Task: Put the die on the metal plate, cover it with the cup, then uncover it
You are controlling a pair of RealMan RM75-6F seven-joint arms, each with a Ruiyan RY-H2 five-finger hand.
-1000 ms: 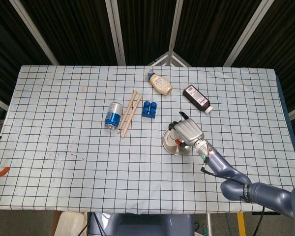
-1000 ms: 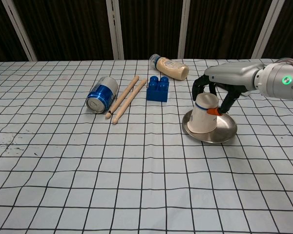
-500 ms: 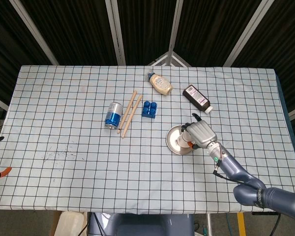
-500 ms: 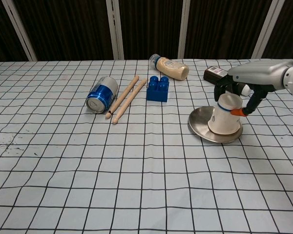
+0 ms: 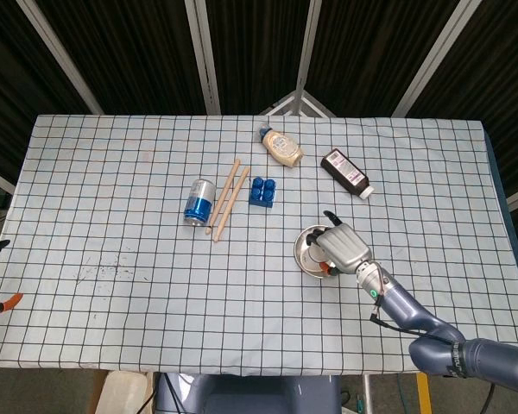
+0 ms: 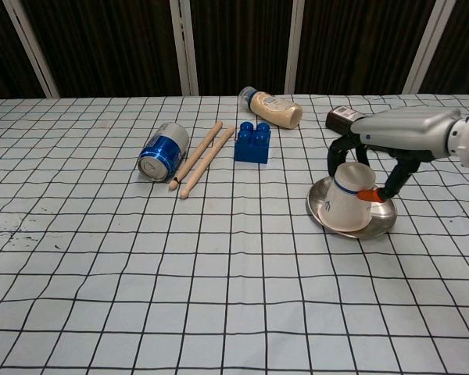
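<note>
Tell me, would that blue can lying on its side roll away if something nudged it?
Probably. The blue can lies on its round side on the flat checked cloth, so a sideways nudge should roll it. The two wooden sticks beside it might stop it on that side. It looks light, possibly empty.

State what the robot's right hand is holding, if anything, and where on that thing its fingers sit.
The right hand holds the upturned white cup on the metal plate. Its fingers wrap the narrow upper end, near the cup's base, from above.
</note>
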